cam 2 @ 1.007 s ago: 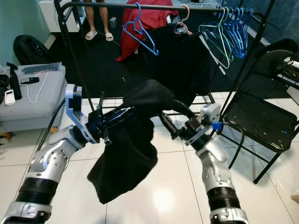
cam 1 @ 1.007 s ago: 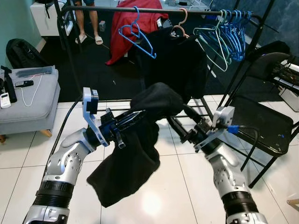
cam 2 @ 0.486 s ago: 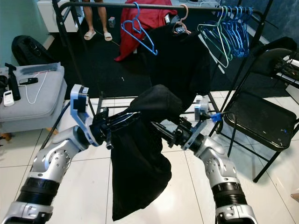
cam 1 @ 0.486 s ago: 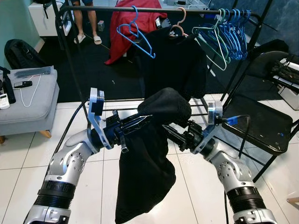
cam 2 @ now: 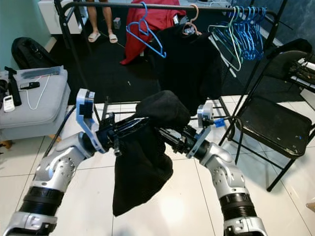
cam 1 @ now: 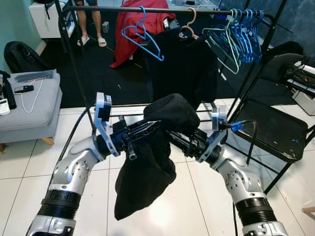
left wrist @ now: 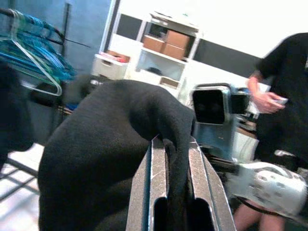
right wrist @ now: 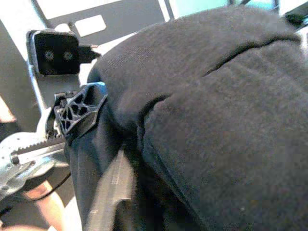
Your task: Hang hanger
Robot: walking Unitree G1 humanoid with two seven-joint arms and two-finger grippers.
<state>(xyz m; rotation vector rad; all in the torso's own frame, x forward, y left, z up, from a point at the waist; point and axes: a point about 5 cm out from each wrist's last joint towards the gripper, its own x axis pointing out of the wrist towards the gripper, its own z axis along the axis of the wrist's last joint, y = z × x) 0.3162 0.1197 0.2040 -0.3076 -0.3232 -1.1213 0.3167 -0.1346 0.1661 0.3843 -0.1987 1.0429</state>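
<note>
Black garment: held up between the two arms in front of the clothes rail, bunched at the top and hanging down toward the tiled floor.

Left gripper: closed on a fold of the black garment; in the left wrist view the cloth is seen pinched between the two fingers.

Right gripper: pushed into the garment from the opposite side, tips buried in cloth; whether it is open or closed cannot be told.

Hanger: none can be made out in the held garment. A free blue hanger and a bunch of teal hangers are hung on the rail.

Key relation: the rail lies above and beyond both grippers, its long axis running left to right. The blue hanger is judged nearer the left arm, the teal bunch nearer the right.

Black shirt: already hung on the rail, directly behind the bundle.
</note>
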